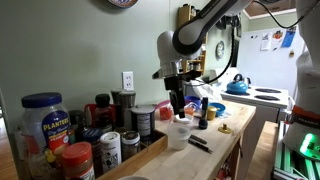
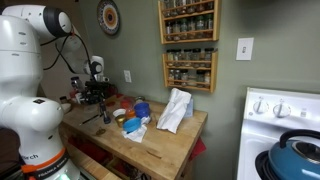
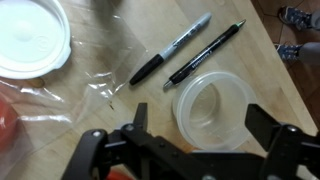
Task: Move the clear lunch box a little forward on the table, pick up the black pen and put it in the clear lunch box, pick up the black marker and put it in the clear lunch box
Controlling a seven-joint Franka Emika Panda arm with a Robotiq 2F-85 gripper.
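Observed gripper spread wide and clasping nothing, clear lunch box standing empty on the wooden table between its jaws, black pen and black marker lying side by side just beyond the jaw tips.

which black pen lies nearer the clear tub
The slim pen, its end almost at the rim of the tub; the thicker marker lies beyond it.
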